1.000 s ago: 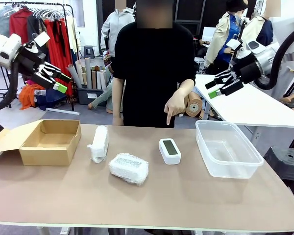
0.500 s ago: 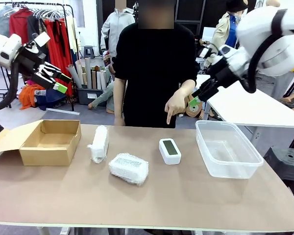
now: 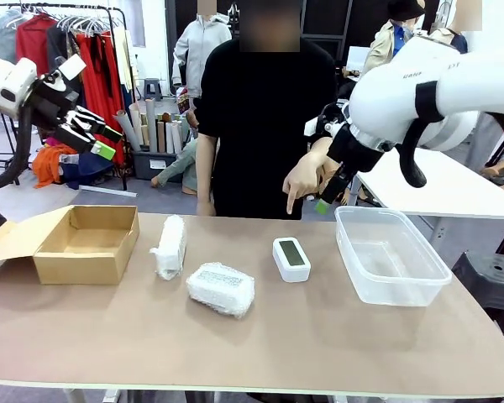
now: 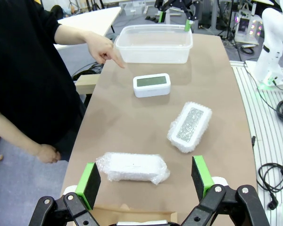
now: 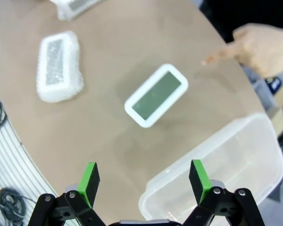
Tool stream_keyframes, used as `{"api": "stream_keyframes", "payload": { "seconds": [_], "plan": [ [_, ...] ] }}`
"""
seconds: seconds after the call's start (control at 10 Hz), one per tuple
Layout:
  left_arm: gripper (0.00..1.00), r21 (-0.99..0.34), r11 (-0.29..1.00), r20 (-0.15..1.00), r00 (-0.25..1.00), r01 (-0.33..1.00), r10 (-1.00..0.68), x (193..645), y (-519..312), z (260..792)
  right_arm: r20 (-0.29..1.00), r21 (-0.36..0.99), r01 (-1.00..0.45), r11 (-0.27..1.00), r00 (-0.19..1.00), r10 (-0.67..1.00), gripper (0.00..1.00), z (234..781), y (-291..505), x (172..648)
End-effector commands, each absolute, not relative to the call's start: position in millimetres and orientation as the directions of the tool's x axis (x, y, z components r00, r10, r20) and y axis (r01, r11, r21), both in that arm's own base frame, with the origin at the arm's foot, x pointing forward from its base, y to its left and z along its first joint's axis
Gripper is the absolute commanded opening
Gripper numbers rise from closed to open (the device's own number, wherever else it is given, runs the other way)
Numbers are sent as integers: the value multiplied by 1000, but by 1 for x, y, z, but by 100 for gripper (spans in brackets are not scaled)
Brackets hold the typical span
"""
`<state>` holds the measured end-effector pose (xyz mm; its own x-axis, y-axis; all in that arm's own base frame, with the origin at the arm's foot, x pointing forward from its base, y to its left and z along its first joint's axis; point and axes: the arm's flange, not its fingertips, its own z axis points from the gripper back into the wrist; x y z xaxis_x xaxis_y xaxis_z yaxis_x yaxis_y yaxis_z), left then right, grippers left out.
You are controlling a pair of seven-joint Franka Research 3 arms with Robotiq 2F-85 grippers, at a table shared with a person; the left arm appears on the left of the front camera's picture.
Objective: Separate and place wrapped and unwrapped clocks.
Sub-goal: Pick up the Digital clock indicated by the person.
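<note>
Right hand has swung in from the far right over the last second. It now hangs above the counter's far edge, next to the person's finger, which points down at the bare clock. Its fingers are spread, nothing held; its wrist view looks straight down on that clock.

Nothing else has moved. The clock lies flat, screen up, just left of the clear tub. One wrapped clock is beside the cardboard box, and the second wrapped clock is nearer the middle. Left hand stays raised at far left, spread, empty.

Read: the bare clock looks like the first pick. Nothing sorted yet.
</note>
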<state>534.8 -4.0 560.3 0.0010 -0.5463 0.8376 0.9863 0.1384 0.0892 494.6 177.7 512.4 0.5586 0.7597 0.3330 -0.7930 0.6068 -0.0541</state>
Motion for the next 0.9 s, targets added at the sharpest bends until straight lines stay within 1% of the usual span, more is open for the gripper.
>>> {"api": "stream_keyframes", "payload": {
  "seconds": [0.0,0.1,0.2,0.3,0.4,0.8],
  "plan": [
    [100,96,144,838,-2,985,-545,534,-4,563,294,-100,-700,707,658,693,100,494,183,488],
    [100,96,144,838,-2,985,-545,534,-4,563,286,-138,-674,726,675,680,100,486,181,486],
    [100,96,144,838,-2,985,-545,534,-4,563,283,-133,-662,738,688,669,100,478,182,485],
    [100,96,144,838,-2,985,-545,534,-4,563,290,-79,-696,714,669,685,100,473,184,483],
    [100,96,144,838,-2,985,-545,534,-4,563,284,-102,-698,709,663,693,100,483,173,489],
    [100,96,144,838,-2,985,-545,534,-4,563,284,-102,-698,709,663,693,100,483,173,489]
  ]
}}
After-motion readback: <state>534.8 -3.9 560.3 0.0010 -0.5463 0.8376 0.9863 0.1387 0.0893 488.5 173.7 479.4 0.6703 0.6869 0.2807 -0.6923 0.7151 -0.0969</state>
